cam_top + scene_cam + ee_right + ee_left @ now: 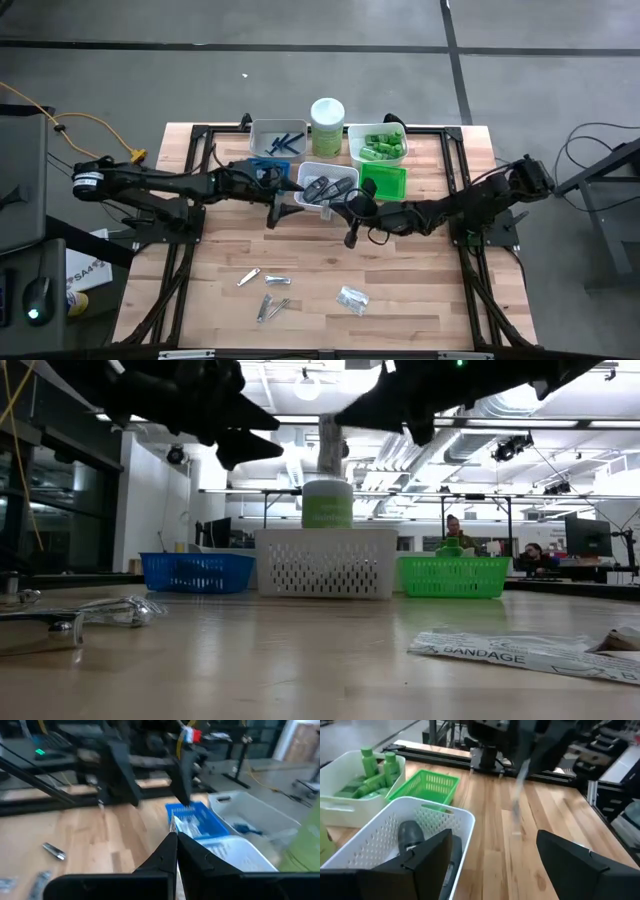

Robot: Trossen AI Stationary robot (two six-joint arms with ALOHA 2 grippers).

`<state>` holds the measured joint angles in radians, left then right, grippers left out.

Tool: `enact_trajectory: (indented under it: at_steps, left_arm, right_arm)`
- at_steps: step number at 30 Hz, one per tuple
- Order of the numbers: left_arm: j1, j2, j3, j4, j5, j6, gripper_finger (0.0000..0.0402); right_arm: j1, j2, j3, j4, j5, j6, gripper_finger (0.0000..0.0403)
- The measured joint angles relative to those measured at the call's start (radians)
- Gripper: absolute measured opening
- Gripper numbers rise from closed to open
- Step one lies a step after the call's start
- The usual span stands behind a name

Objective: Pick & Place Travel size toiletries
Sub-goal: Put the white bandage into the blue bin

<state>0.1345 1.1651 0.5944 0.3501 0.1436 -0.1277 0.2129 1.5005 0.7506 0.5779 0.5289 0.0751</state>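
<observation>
My right gripper (176, 836) hovers at the near edge of the white tray (341, 171), shut on a thin clear packet (175, 823). The packet shows as a pale blurred strip (517, 800) in the left wrist view. My left gripper (495, 844) is open above the white tray's (380, 840) near left corner and touches nothing. Dark grey oval cases (322, 188) lie in this tray. Blue razors (285, 141) lie in the grey tray, green tubes (380, 145) in the far white tray. Silver clippers (250, 277), more of them (270, 308) and a clear packet (352, 297) lie on the near table. My right gripper pinches the clear packet between its two shut fingers, and a short pale end (174, 820) sticks out past the fingertips. From the left wrist view the packet hangs down as a narrow strip (516, 807), lifted clear of the table. Which end the fingers have cannot be told.
The blue tray (262, 166) sits partly under my left arm, and the green tray (384, 181) is right of the white one. A tall pale-green canister (327, 124) stands between the far trays. A bandage packet (520, 652) lies near the table's front edge. People sit in the room beyond (455, 532).
</observation>
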Motion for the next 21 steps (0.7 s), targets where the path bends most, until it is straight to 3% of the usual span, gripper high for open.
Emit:
enact_trajectory:
  at_steps: [12,21]
  left_arm:
    - [0.000,0.095,0.000,0.191,0.081,-0.035,0.0289]
    - [-0.012,0.147,-0.001,0.290,0.078,-0.038,0.0289]
  right_arm:
    - [-0.072,0.008,0.000,0.117,-0.122,-0.102,0.0003]
    - [-0.117,0.036,0.000,0.215,-0.241,-0.173,0.0003]
